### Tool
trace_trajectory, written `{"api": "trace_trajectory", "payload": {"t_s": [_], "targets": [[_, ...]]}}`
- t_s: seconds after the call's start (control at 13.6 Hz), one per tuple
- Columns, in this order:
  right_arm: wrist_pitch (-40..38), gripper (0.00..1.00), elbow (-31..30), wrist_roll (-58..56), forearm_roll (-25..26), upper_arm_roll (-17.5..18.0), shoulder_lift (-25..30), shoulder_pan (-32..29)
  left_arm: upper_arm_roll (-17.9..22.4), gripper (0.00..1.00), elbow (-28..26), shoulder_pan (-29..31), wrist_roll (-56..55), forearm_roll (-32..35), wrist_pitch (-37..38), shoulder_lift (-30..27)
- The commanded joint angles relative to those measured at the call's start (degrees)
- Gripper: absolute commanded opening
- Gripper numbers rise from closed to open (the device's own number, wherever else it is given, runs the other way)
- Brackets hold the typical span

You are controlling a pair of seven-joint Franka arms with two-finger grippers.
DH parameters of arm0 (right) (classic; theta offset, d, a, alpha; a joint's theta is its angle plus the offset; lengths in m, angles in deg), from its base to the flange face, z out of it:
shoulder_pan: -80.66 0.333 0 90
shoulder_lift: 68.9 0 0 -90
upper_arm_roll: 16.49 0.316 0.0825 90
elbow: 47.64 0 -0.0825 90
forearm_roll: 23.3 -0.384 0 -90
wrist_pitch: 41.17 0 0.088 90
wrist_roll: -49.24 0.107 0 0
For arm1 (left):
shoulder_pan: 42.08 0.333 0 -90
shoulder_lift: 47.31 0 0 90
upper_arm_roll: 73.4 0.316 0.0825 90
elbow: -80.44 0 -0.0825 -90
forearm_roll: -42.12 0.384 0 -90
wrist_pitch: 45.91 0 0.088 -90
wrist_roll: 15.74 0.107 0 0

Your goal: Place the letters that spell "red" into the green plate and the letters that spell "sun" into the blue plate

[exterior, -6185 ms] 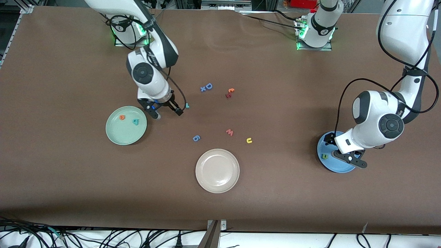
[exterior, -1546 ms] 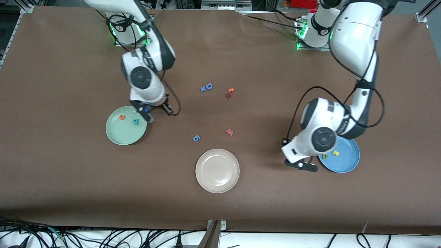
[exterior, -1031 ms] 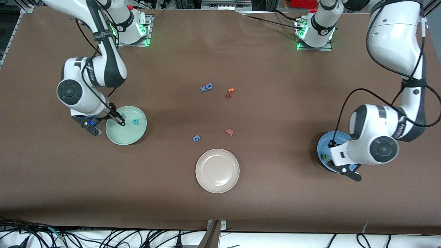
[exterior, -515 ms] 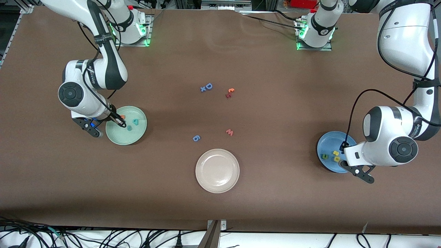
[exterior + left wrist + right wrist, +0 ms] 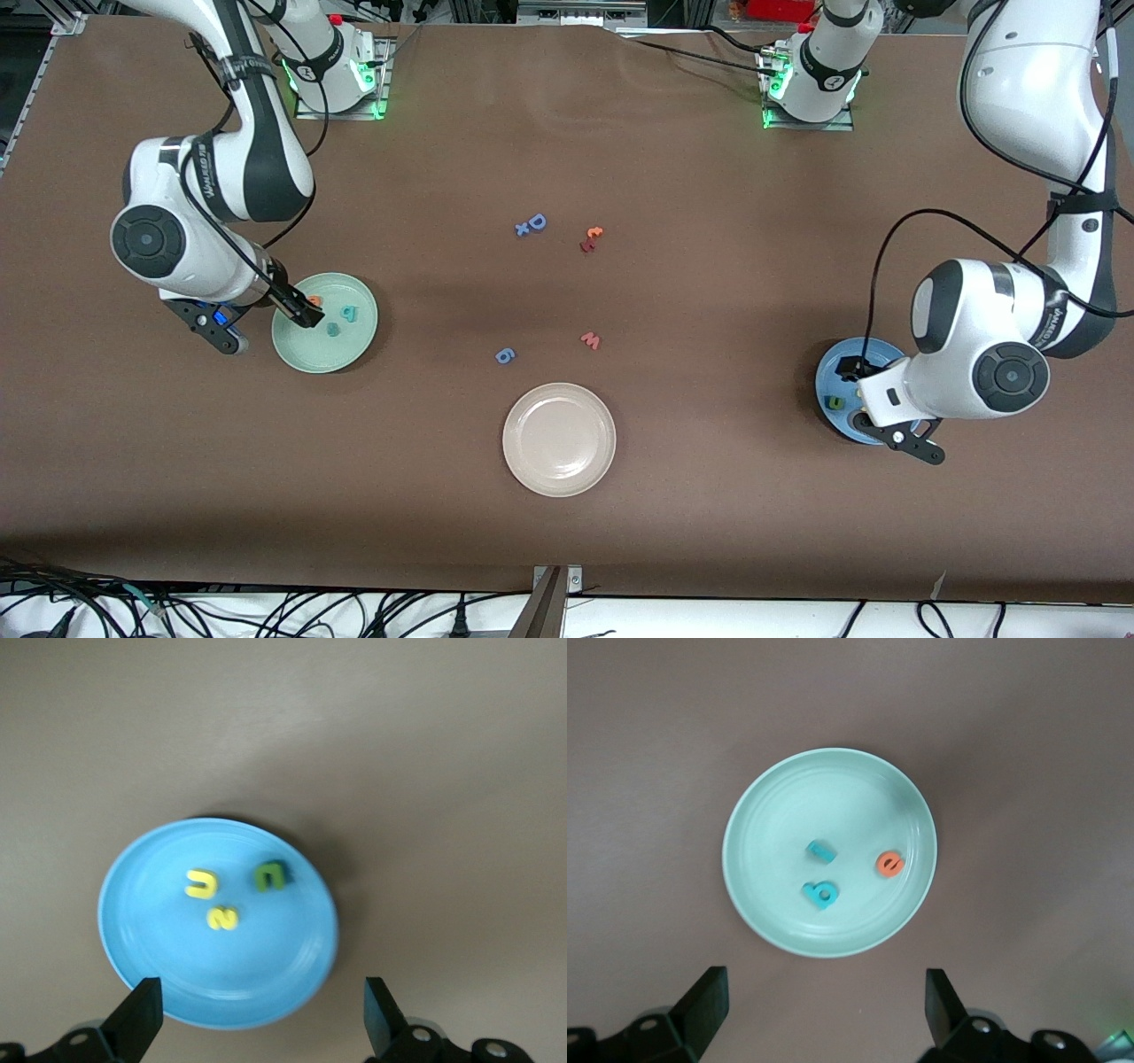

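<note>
My right gripper (image 5: 819, 1010) hangs empty, fingers apart, right above the green plate (image 5: 757, 806) holding e (image 5: 889, 864), d (image 5: 821, 895), r (image 5: 819, 850). My left gripper (image 5: 257, 1020), fingers apart too, is above the blue plate (image 5: 142, 943) with s (image 5: 221, 919), u (image 5: 202, 885), n (image 5: 270, 874). Nothing left to fetch, I think.

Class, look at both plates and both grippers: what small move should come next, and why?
Probably lift both arms clear and stop. The green plate holds the orange e, teal d and teal r; the blue plate holds s, u, n. The right gripper and left gripper hang open above, empty.
</note>
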Motion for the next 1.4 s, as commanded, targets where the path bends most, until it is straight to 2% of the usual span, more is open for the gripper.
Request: {"api": "trace_trajectory", "payload": {"t_s": [0.0, 0.22, 0.44, 0.59, 0.81, 0.96, 1.18, 1.25, 1.33], "targets": [[-5.8, 0.99, 5.4, 0.4, -0.1, 0.6, 2.2, 0.0, -1.5, 1.00, -0.6, 0.1, -7.0, 0.7, 4.1, -3.9], [-16.8, 0.99, 14.0, -7.8, 0.0, -0.9, 4.3, -0.5, -2.1, 1.00, -1.2, 0.3, -10.6, -0.4, 7.7, -7.5], [-23.8, 0.99, 20.6, -15.4, 0.1, -4.7, 5.7, -0.5, -2.2, 1.00, -1.9, 0.3, -14.3, -2.9, 12.0, -12.1], [-23.7, 0.99, 20.8, -21.6, 0.0, -7.2, 7.7, -0.5, -2.2, 1.00, -7.7, 0.4, -14.3, -3.1, 12.0, -19.3], [-23.1, 0.99, 21.4, -23.5, 0.1, -9.9, 8.3, -0.5, -1.9, 1.00, -15.7, 1.7, -14.3, -3.1, 12.1, -28.9], [-23.0, 0.99, 22.4, -25.1, 0.9, -10.0, 8.7, -0.5, -1.9, 1.00, -20.6, 2.5, -14.5, -3.1, 12.0, -35.5], [-21.0, 0.99, 22.4, -26.1, 0.9, -9.2, 10.2, -2.1, -1.8, 1.00, -24.8, 3.9, -14.9, -3.6, 10.7, -41.3], [-20.9, 0.99, 22.3, -26.1, 1.0, -8.4, 10.3, -2.7, -1.8, 1.00, -26.3, 4.6, -16.3, -7.1, 9.6, -43.0], [-21.1, 0.99, 22.3, -26.1, 1.1, -5.7, 10.4, -5.2, -1.8, 1.00, -27.3, 6.0, -17.4, -10.1, 9.4, -44.3]]}}
